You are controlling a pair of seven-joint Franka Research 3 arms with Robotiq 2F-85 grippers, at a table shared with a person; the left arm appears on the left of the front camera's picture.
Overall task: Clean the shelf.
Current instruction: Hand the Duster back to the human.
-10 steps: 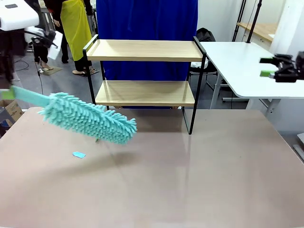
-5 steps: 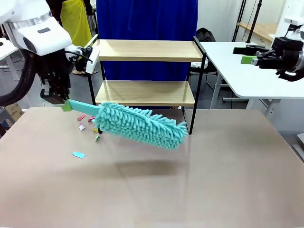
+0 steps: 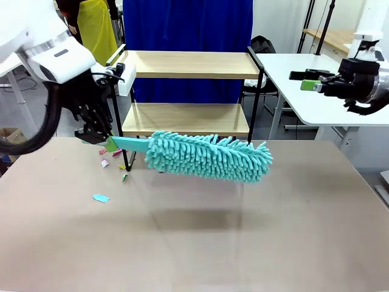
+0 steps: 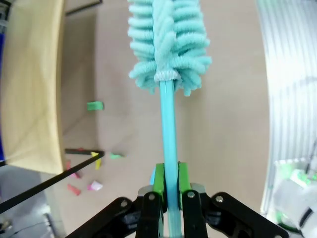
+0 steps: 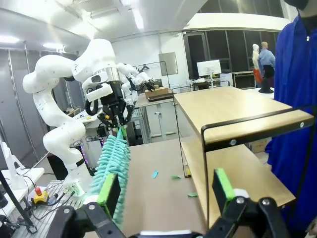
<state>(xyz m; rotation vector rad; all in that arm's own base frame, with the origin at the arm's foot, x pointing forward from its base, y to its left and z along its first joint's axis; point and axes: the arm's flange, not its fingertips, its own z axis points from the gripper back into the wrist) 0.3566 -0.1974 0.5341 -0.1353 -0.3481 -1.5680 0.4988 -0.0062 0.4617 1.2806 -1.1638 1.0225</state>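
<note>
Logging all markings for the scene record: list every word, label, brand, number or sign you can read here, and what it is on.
None can be read.
Duster, shelf, paper scraps, left gripper, right gripper: no print shows.
Background monitor in the right wrist view: too small and blurred to read.

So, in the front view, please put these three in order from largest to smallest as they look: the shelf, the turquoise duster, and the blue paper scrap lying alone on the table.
1. The shelf.
2. The turquoise duster. It hangs nearer the camera, so it may look larger than it is.
3. The blue paper scrap, clearly the smallest.
</note>
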